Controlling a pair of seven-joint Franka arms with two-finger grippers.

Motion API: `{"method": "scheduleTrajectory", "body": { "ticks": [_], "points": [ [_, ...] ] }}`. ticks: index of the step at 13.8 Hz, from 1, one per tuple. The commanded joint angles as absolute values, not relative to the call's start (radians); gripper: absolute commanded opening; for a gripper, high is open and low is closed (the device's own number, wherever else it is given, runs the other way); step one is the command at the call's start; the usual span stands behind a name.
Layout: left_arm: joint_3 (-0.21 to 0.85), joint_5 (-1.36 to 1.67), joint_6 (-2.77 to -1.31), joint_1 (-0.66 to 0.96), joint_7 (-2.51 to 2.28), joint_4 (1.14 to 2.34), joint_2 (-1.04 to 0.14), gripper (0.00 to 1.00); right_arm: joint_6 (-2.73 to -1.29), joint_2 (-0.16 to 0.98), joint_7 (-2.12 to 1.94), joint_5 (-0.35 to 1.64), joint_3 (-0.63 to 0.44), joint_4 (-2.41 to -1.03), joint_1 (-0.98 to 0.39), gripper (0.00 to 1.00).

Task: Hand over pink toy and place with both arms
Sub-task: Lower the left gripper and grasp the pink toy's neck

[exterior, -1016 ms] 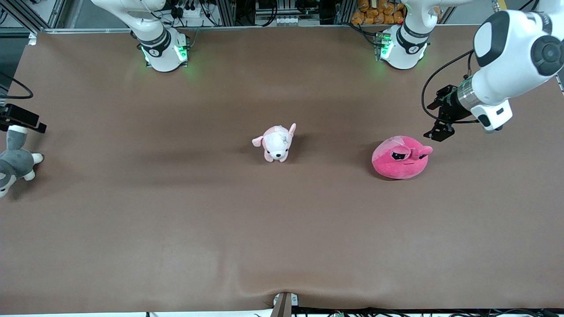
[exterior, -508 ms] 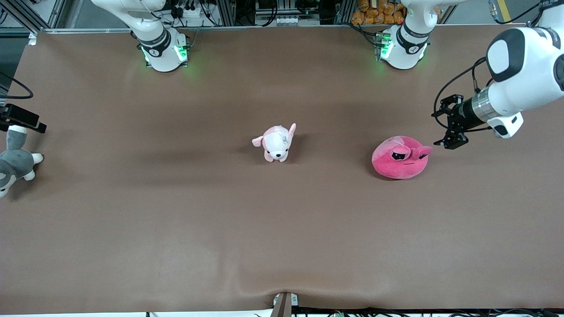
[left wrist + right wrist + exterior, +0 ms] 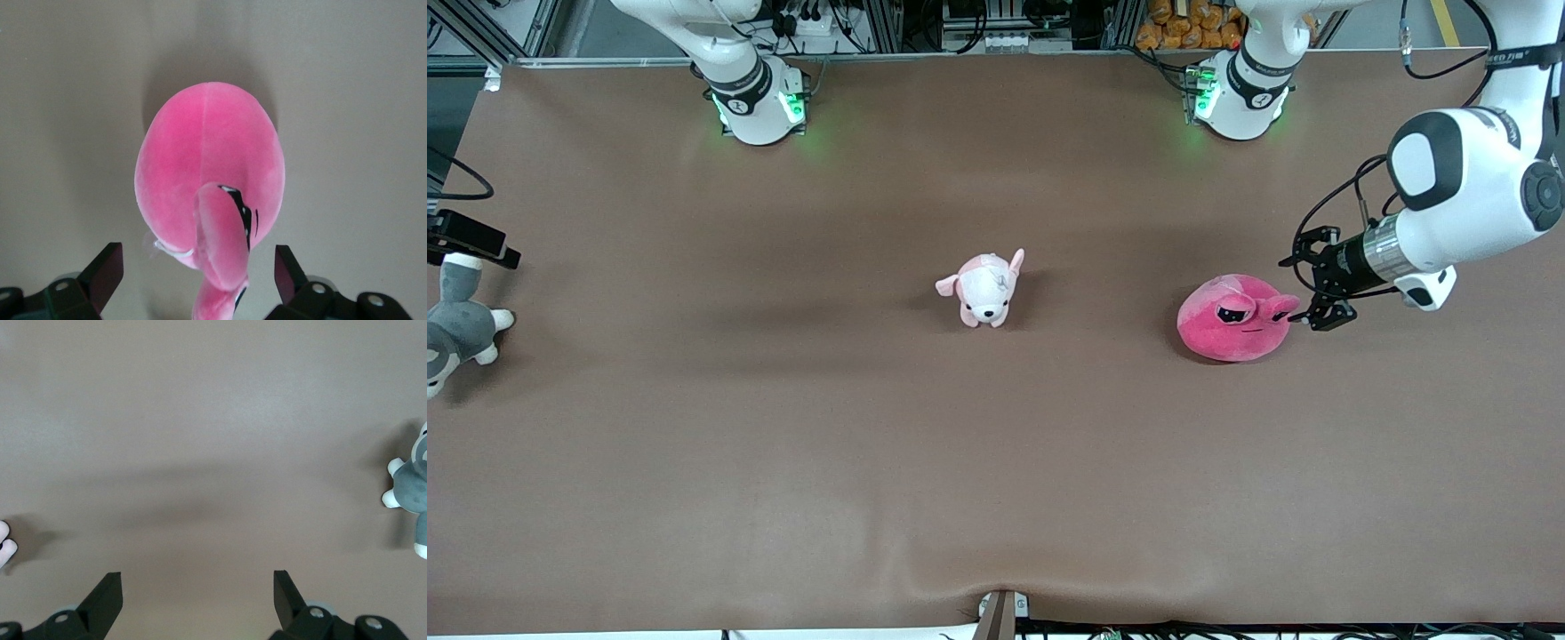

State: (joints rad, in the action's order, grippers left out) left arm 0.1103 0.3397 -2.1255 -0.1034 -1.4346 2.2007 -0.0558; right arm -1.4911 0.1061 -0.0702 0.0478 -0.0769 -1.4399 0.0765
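The pink toy (image 3: 1232, 322) is a hot-pink round plush lying on the brown table toward the left arm's end. My left gripper (image 3: 1298, 292) is open and low at the toy's edge on the left arm's side. In the left wrist view the toy (image 3: 200, 153) fills the middle. One bulging eye lies between my open left gripper's (image 3: 198, 260) two fingers, which do not touch it. My right gripper (image 3: 197, 583) is open and empty. In the front view it (image 3: 480, 244) shows at the right arm's end of the table and waits.
A small pale pink-and-white puppy plush (image 3: 984, 289) stands mid-table; its paw shows in the right wrist view (image 3: 5, 543). A grey-and-white plush (image 3: 454, 333) lies at the right arm's end, also in the right wrist view (image 3: 410, 490). The two arm bases stand along the table's edge farthest from the front camera.
My left gripper has come down and swung in toward the pink toy, so its open fingers now stand on either side of the toy's eye. The toy and the right arm have not moved.
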Motion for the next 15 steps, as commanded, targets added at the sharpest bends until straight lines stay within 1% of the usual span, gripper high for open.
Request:
{"method": "scheduleTrajectory", "body": {
  "ticks": [1, 2, 4, 6, 8, 9, 10, 11, 12, 15],
  "points": [
    [0.118, 0.359, -2.131, -0.109, -1.445, 2.174, -0.077, 0.92, -1.497, 0.101, -0.078, 0.060, -0.072, -1.445, 0.086, 1.00],
    [0.118, 0.357, -2.131, -0.109, -1.445, 2.172, -0.084, 0.87, -1.496, 0.101, -0.086, 0.060, -0.072, -1.445, 0.090, 1.00],
    [0.118, 0.357, -2.131, -0.107, -1.445, 2.171, -0.094, 0.85, -1.496, 0.101, -0.087, 0.060, -0.074, -1.445, 0.092, 1.00],
    [0.118, 0.359, -2.131, -0.107, -1.445, 2.171, -0.100, 0.80, -1.499, 0.101, -0.087, 0.060, -0.074, -1.443, 0.094, 1.00],
    [0.118, 0.359, -2.131, -0.109, -1.445, 2.164, -0.116, 0.70, -1.497, 0.101, -0.086, 0.061, -0.074, -1.445, 0.091, 1.00],
    [0.118, 0.364, -2.131, -0.109, -1.445, 2.164, -0.121, 0.61, -1.496, 0.101, -0.086, 0.060, -0.074, -1.445, 0.091, 1.00],
    [0.117, 0.382, -2.131, -0.109, -1.445, 2.163, -0.123, 0.45, -1.491, 0.101, -0.087, 0.060, -0.074, -1.447, 0.092, 1.00],
    [0.117, 0.390, -2.131, -0.109, -1.443, 2.157, -0.123, 0.17, -1.491, 0.100, -0.084, 0.060, -0.074, -1.445, 0.087, 1.00],
    [0.118, 0.390, -2.131, -0.109, -1.442, 2.151, -0.127, 0.00, -1.494, 0.100, -0.081, 0.060, -0.074, -1.443, 0.084, 1.00],
    [0.118, 0.388, -2.115, -0.107, -1.427, 2.119, -0.136, 0.00, -1.496, 0.100, -0.081, 0.061, -0.072, -1.443, 0.084, 1.00]
  ]
}}
